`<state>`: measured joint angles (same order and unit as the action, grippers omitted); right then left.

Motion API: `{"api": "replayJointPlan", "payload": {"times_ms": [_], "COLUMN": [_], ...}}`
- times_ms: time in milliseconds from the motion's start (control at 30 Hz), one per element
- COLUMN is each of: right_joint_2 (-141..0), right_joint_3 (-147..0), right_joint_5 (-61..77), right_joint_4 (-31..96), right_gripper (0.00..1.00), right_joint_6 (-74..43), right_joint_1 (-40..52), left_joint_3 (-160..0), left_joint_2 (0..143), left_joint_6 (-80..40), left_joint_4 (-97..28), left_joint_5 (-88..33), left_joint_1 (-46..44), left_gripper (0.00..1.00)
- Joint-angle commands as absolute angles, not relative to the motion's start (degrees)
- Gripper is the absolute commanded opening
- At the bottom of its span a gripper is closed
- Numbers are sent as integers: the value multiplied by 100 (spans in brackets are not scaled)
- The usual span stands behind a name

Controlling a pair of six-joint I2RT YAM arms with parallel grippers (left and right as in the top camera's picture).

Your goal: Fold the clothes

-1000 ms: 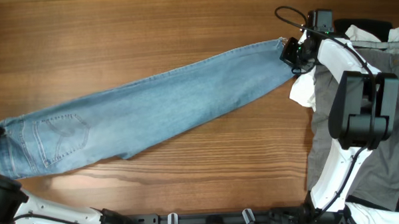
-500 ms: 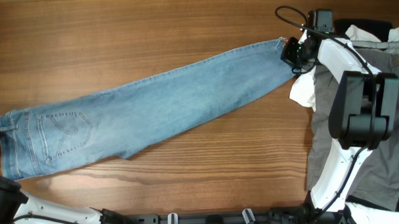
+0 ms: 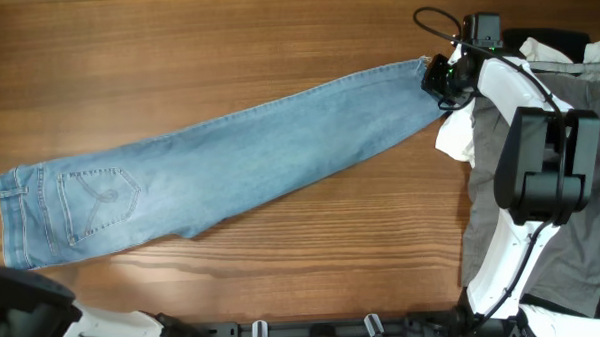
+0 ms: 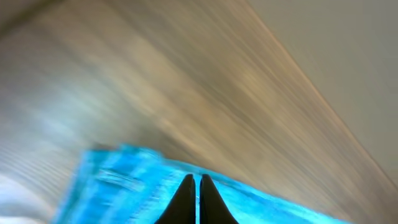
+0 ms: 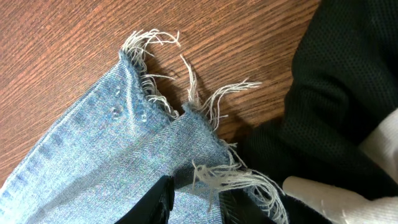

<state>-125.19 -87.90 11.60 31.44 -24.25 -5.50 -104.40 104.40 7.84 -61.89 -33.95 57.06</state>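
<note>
Overhead, the wooden counter [image 3: 225, 31] carries the jeans [image 3: 240, 156] stretched full length on a slant, seemingly one leg laid on the other. The waistband [image 3: 12, 219] is at the left edge and the frayed hem [image 5: 186, 118] lies up near the far right corner. Along the right edge lies a heap of grey trousers [image 3: 582, 229], a white garment [image 3: 454, 138] and a black garment [image 5: 348, 81], the black one just beside the hem. The right arm [image 3: 540, 170] reaches over that heap. The right gripper [image 5: 196, 202] sits over the hem with its fingers a little apart, and the denim between them looks flat rather than pinched. The left gripper [image 4: 197, 180] has its fingers pressed together on nothing, above a blurred end of the jeans.

By my reading, the jeans are spread and straightened, and the fold across their length is not yet made. The next move seems to call for the left gripper to open and go back down to the waistband. The hem would then be carried over to the waistband, with both layers kept together and clear of the black garment.
</note>
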Motion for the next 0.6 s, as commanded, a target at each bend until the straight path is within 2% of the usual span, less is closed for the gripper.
{"api": "replayJointPlan", "payload": {"times_ms": [0, 133, 233, 333, 567], "right_joint_2": [-12816, -12816, -12816, -12816, -12814], "right_joint_3": [-8635, -8635, -8635, -8635, -8635], "right_joint_5": [655, 974, 1212, 1334, 1356], "right_joint_4": [3354, 3371, 3382, 3448, 3752], "right_gripper": [30, 36, 38, 39, 40], "right_joint_6": [-2438, -2401, -2403, -2414, -2394], "right_joint_1": [-672, -672, -672, -672, -672], "left_joint_3": [-9937, -9308, -8779, -8156, -7262], "left_joint_2": [10680, 10683, 10683, 10683, 10685], "left_joint_6": [202, -823, -987, -998, -2174], "left_joint_4": [-6401, -6423, -6121, -5627, -5181], "left_joint_5": [-3225, -1800, -1422, -1234, 567], "left_joint_1": [5094, 4720, 4700, 4746, 5218], "left_gripper": [4, 4, 4, 4, 8]}}
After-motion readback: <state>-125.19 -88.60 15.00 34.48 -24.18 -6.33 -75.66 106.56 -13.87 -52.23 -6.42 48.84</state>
